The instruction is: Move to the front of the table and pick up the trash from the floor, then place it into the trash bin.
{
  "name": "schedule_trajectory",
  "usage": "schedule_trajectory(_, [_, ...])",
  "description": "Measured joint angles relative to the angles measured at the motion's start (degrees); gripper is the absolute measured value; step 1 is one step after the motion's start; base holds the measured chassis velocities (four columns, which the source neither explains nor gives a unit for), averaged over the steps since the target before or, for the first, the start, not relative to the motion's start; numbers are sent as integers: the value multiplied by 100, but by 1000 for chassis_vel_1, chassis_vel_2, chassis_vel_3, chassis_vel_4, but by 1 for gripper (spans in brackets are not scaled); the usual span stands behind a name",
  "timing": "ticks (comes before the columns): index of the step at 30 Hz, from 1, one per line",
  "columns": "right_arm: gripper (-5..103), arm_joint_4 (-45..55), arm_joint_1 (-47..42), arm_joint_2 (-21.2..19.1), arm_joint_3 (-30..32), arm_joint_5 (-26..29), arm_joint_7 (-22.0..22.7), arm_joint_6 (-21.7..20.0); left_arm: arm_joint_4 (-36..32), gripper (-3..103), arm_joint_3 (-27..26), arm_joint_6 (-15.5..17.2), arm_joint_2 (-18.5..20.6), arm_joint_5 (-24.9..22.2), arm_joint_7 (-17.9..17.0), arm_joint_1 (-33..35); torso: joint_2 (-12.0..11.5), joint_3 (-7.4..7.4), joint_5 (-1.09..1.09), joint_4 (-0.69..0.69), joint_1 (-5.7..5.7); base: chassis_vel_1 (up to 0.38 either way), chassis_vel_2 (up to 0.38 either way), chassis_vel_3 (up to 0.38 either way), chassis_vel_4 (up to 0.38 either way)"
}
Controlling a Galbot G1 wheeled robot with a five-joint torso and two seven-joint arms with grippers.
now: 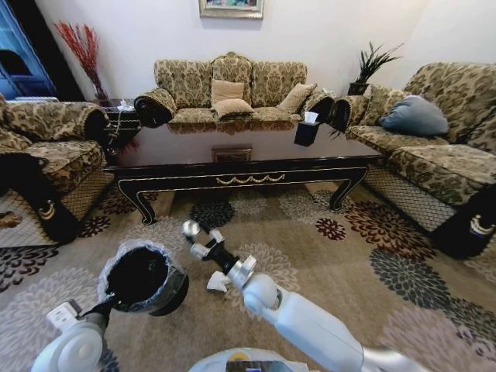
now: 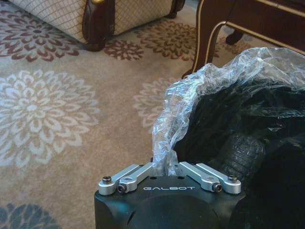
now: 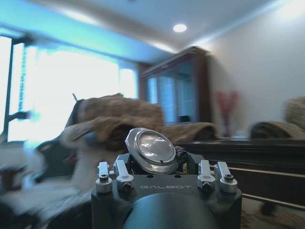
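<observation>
left end effector (image 2: 166, 172) pinching trash bin (image 1: 143, 277) rim | right end effector (image 1: 197, 239) pinching trash (image 3: 151, 151)

Even, soft room light in the head view, with wide-angle bending toward the edges. Glossy sheen and reflections across the table (image 1: 232, 147) top. Sharp and evenly lit from the left wrist, highlights glinting on the crinkled liner of the trash bin (image 2: 214, 90). Heavy motion blur from the right wrist, blown-out bluish window (image 3: 62, 95) glare, one bright ceiling spot (image 3: 179, 28).
</observation>
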Motion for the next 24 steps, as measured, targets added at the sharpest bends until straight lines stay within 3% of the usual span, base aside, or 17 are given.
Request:
schedule_trajectory(2, [61, -185, 90, 12, -400, -496, -21, 183, -35, 2, -9, 0, -4, -15, 42, 5, 0, 0, 0, -1, 0, 0, 0, 0, 0])
schedule_trajectory(6, [61, -391, 211, 282, -728, -794, -14, 276, -38, 2, 21, 0, -40, -19, 60, -10, 0, 0, 0, 0, 0, 0, 0, 0, 0])
schedule_trajectory(12, [61, -647, 512, 692, -938, -795, 70, 292, -38, 2, 127, 0, -100, -26, 62, -74, 1, 0, 0, 0, 0, 0, 0, 0, 0])
schedule_trajectory(23, [58, -958, 600, 833, -1040, -970, 164, 347, -127, 2, 113, 0, -87, -119, 72, -31, 1, 0, 0, 0, -1, 0, 0, 0, 0])
schedule_trajectory(24, [63, -960, 595, 822, -1040, -976, 173, 347, -125, 2, 106, 0, -85, -120, 73, -28, 0, 0, 0, 0, -1, 0, 0, 0, 0])
